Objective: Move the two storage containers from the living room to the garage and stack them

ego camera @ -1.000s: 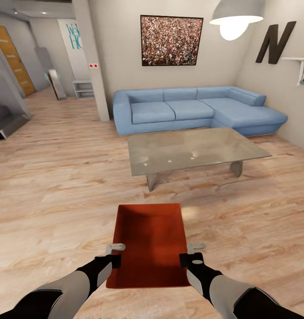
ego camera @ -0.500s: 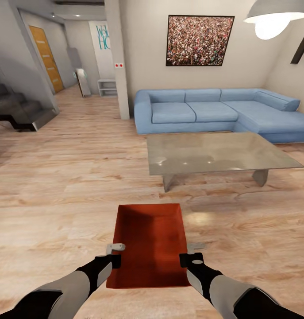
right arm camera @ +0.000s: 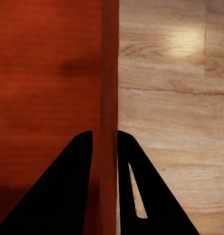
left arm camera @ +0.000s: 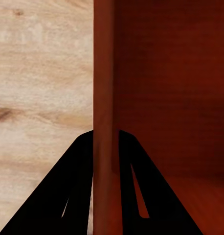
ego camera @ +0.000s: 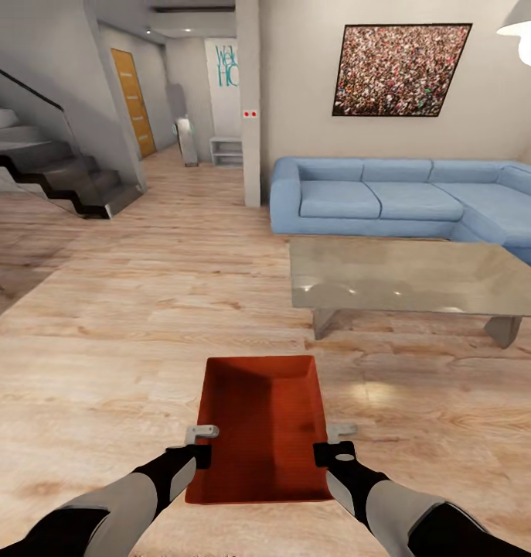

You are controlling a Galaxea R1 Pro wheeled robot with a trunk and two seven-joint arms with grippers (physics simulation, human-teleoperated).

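Both pincers are clamped on the storage container (ego camera: 261, 425), left pincer (ego camera: 197, 442) on one side wall, right pincer (ego camera: 335, 441) on the other, keeping it level over the living room's wood floor (ego camera: 126, 340). A two-sided hold looks meant to stop tipping on the trip to the garage.

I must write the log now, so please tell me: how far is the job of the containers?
Done: one storage container is lifted, the left pincer and right pincer each clamping a side wall. In hand: carrying it over the living room's wood floor. Left: reaching the garage, setting it down, fetching and stacking the second.
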